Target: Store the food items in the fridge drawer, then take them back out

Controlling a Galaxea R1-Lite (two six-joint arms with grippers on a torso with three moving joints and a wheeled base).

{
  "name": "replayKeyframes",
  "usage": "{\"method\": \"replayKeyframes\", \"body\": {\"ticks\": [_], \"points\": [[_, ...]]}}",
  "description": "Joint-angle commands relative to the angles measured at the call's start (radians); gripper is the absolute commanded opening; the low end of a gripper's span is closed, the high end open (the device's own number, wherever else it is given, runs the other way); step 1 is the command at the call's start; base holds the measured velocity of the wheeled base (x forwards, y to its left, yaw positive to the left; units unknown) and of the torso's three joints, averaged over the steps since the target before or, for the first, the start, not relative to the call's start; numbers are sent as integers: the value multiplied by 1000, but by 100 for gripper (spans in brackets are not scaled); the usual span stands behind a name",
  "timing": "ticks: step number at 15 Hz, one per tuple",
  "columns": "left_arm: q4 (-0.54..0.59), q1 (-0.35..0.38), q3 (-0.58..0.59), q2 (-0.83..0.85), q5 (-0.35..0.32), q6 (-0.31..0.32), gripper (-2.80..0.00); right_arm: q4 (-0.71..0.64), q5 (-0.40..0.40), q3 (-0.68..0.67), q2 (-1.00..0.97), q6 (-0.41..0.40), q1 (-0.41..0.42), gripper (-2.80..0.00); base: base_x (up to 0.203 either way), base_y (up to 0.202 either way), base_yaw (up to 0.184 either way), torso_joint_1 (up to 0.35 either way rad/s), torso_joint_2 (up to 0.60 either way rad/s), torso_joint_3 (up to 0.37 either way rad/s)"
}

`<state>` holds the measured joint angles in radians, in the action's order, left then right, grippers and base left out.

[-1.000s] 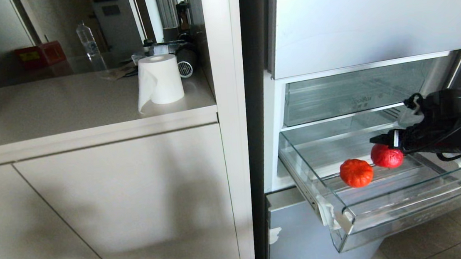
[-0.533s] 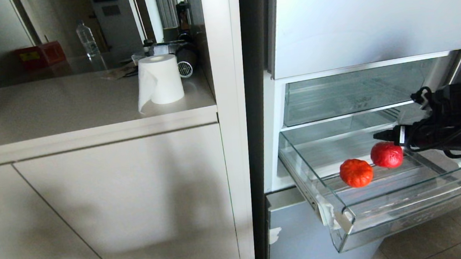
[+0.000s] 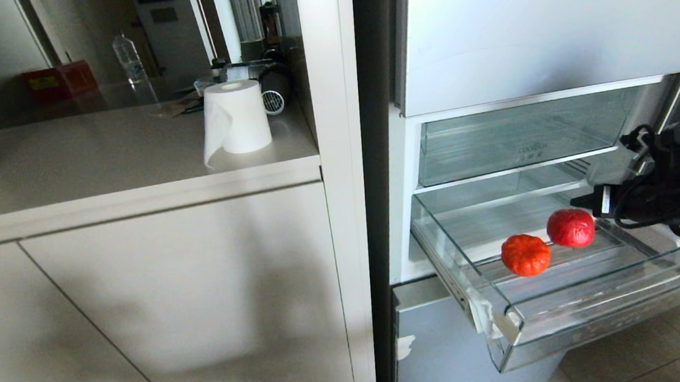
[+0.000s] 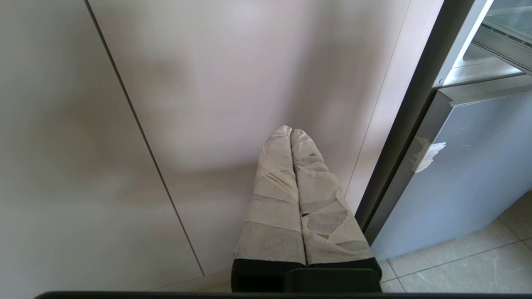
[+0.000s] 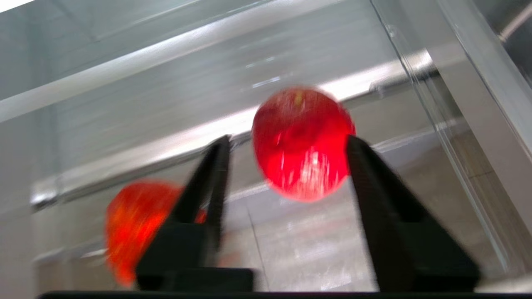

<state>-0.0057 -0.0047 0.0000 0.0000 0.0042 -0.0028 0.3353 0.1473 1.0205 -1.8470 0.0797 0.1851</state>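
Now right gripper [image 3: 581,200] jaws apart, above red fruit [image 3: 571,228] in fridge drawer [image 3: 511,317].

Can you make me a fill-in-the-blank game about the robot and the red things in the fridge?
1. The clear fridge drawer holds ____ round food items.
2. The roll of paper stands on the ____.
3. The red fruit lies nearer to the ____ claw than the orange fruit does.
4. The left claw hangs low in front of a pale ____ door.

Missing words: two; counter; right; cabinet
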Motion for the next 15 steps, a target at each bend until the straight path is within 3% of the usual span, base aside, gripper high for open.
{"method": "replayKeyframes", "body": {"ticks": [1, 8, 10, 13, 15], "points": [[0, 0, 0, 2, 0, 0, -280, 13, 2, -74, 112, 7, 1, -280, 0, 0, 0, 0, 0, 0], [0, 0, 0, 2, 0, 0, -280, 76, -15, -481, 616, 40, 57, -280, 0, 0, 0, 0, 0, 0], [0, 0, 0, 2, 0, 0, -280, 74, -25, -637, 714, 47, 113, -280, 0, 0, 0, 0, 0, 0], [0, 0, 0, 2, 0, 0, -280, 74, -74, -792, 777, 44, 300, -280, 0, 0, 0, 0, 0, 0], [0, 0, 0, 2, 0, 0, -280, 73, -57, -798, 714, 39, 317, -280, 0, 0, 0, 0, 0, 0]]}}
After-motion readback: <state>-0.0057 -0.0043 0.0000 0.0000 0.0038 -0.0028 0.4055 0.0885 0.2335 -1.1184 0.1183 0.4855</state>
